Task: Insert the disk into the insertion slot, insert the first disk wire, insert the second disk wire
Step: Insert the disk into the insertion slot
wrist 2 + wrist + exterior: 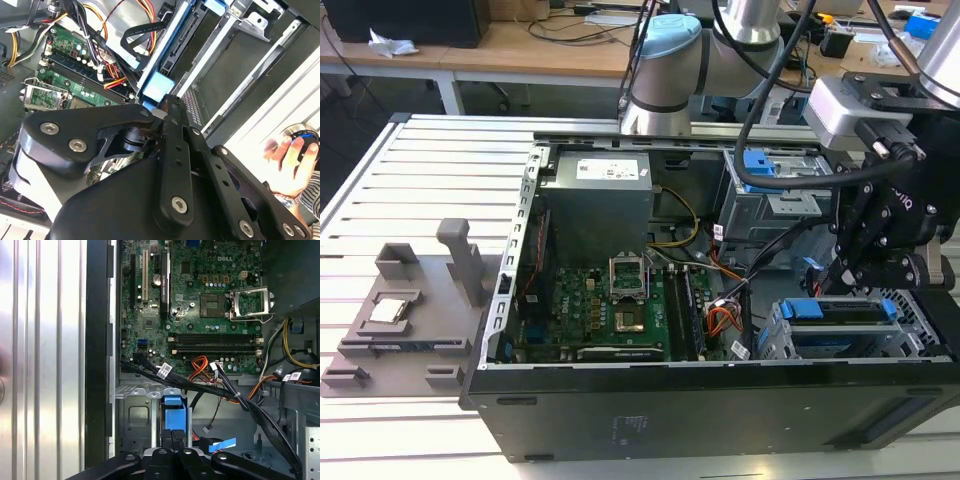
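The disk (840, 312), silver in a bright blue caddy, lies inside the insertion slot (778, 342), the low silver cage at the case's near corner on the exterior view's right. My gripper (845, 275) hangs about midway along the cage. The caddy's blue tab (174, 410) sits just beyond my gripper (177, 437) in both wrist views. The fingers (172, 130) are closed together on a dark disk wire plug (167, 100), right against the blue caddy (155, 87). A black wire bundle (200, 387) crosses above the cage.
The open case holds the green motherboard (620, 300), a grey power supply (595, 200) and a taller grey cage with a blue latch (770, 180). A grey fixture (410, 310) lies on the slatted table. A person's hand (290, 160) rests on a knob outside the case.
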